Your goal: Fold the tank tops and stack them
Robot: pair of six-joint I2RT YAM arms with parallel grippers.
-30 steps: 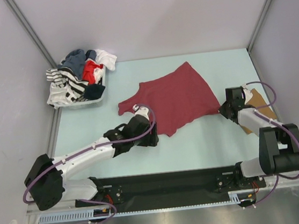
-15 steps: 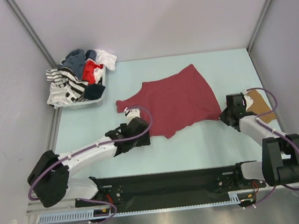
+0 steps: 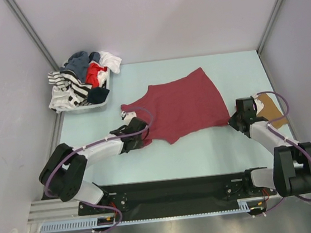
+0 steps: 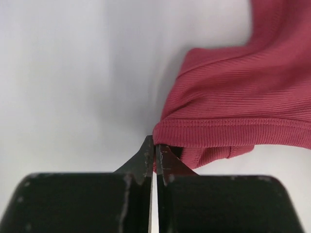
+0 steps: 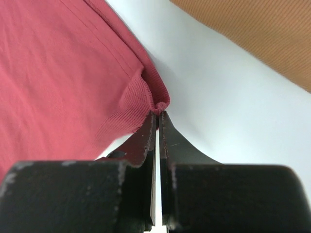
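Observation:
The dark maroon tank top (image 3: 183, 105) lies spread flat mid-table, its hem toward the right. My left gripper (image 3: 127, 116) is at its left shoulder strap. In the left wrist view that gripper (image 4: 155, 146) is shut on the ribbed strap edge (image 4: 228, 131). At the near right, my right gripper (image 3: 232, 120) holds the hem corner. The right wrist view shows this gripper (image 5: 158, 114) shut on the bunched maroon corner (image 5: 154, 99). A tan-brown tank top (image 3: 271, 110) lies at the right edge, partly hidden under the right arm, and shows as tan cloth (image 5: 252, 34) in the right wrist view.
A white basket (image 3: 95, 105) heaped with mixed clothes (image 3: 83, 77) stands at the far left corner. Metal frame posts and grey walls close in the table on the left, back and right.
My left gripper moved left to the shoulder strap and shut on it. The left arm's elbow swung nearer the table. The right gripper shifted slightly nearer, still holding the hem corner.

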